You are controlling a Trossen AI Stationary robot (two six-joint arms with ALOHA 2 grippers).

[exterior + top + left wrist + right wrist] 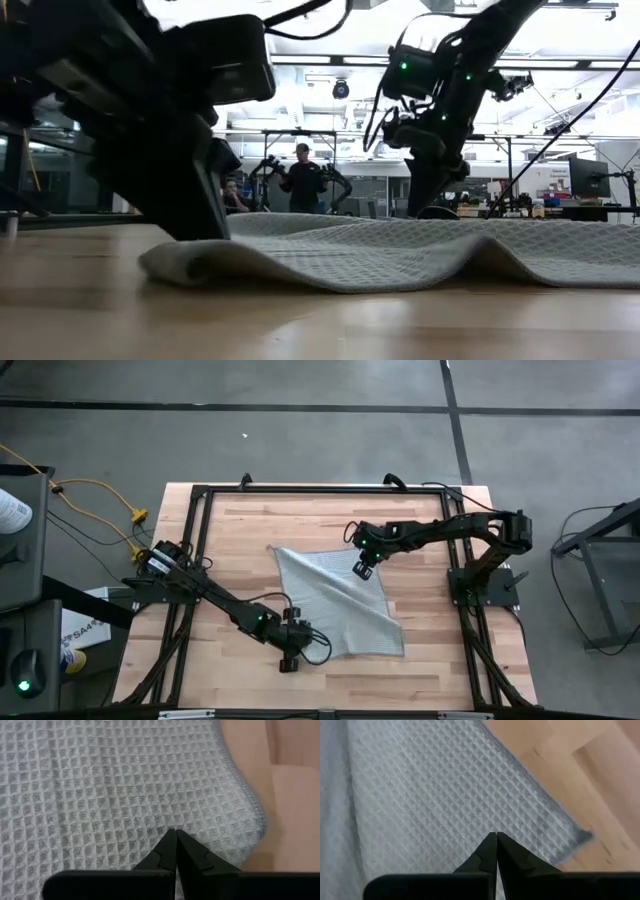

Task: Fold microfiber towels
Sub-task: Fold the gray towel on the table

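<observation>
**Grey towel spread on the desk, both grippers down at its edges**

Closest to the low camera is the bare wood of the desk (300,320), and just behind it the near edge of the microfiber towel (400,262), which lies in soft waves and is a little rolled at its near left corner. From above, the towel (340,605) is one light grey cloth with a waffle weave, spread out almost flat near the middle of the desk and turned like a diamond, with one corner toward the far left and one toward the near right.

At the near left corner of the cloth is the left gripper (292,656). In its wrist view the two dark fingers (165,856) are pressed together tip to tip, right over the weave near the hemmed edge. Whether any cloth is pinched between them I cannot tell.

On the far right edge of the towel is the right gripper (364,568); its arm reaches in from the right side of the desk. Its fingers (486,854) are also closed against each other above the cloth, close to a corner where the wood shows. Again I cannot say if they hold fabric.

Far behind the desk, a person (303,180) in dark clothes stands in the room.
</observation>
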